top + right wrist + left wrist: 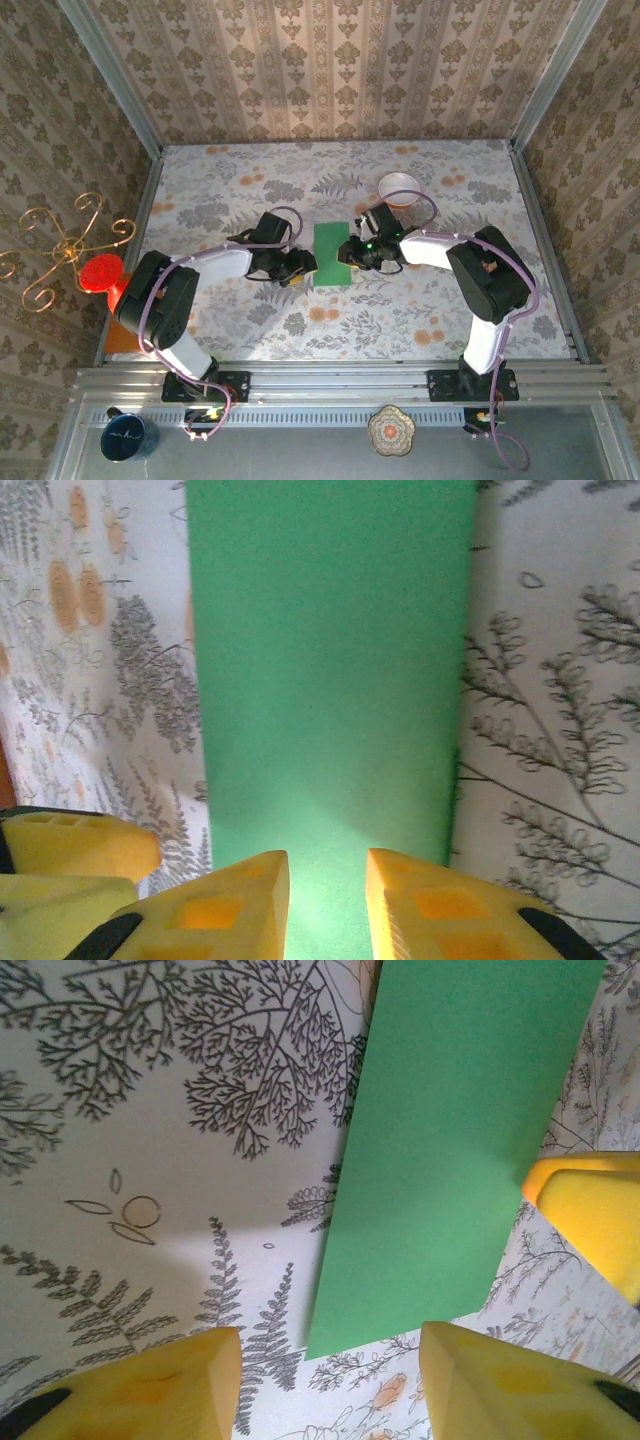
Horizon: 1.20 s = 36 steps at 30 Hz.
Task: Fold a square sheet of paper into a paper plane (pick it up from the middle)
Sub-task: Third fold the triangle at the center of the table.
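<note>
— Floral-patterned surface [250,330]: where's the thin bright-green sheet of paper [331,255]?
— Flat at centre, a narrow rectangle between both pincers. Left pincer [330,1340] stands wide at its near left corner; right pincer [327,865] narrow above its right edge, nothing pinched. White red-rimmed bowl [399,187] sits beyond, far right.

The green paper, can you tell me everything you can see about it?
The green paper is plain, matte and bright green, with no marks. It looks like a narrow rectangle with straight edges, lying flat in the middle of the flowery table. The left gripper hovers at one corner, and the right gripper sits over the opposite edge. Whether either touches it, I cannot tell.
</note>
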Tool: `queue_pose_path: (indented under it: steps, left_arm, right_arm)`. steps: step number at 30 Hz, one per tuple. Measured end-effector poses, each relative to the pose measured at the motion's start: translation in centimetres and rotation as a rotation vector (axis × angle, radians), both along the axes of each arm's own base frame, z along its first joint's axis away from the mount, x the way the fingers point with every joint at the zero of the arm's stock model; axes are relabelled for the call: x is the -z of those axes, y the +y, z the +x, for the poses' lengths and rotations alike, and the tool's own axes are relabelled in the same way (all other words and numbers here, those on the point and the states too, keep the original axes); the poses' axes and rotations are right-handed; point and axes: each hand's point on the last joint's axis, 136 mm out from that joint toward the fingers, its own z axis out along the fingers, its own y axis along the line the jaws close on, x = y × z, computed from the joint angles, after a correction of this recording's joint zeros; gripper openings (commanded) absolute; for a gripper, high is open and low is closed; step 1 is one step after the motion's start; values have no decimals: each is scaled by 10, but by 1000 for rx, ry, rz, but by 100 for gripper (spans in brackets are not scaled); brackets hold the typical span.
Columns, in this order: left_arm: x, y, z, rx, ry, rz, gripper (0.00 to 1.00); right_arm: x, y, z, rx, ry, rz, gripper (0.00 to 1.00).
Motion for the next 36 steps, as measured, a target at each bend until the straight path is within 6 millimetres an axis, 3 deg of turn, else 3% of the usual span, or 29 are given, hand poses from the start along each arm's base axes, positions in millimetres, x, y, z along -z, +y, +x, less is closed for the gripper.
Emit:
queue_pose_path:
  steps: [4, 13, 26, 36]
  left_arm:
    - [3, -4, -1, 5, 12, -12, 43]
    - [12, -9, 0, 15, 48, -16, 35]
    - [10, -23, 12, 46, 56, -38, 38]
    - [13, -26, 9, 76, 77, -55, 39]
  right_arm:
    - [11, -4, -3, 7, 30, -10, 28]
    - [12, -6, -2, 9, 40, 1, 27]
    - [12, -7, -2, 10, 43, 4, 27]
    - [12, -7, -2, 10, 44, 6, 27]
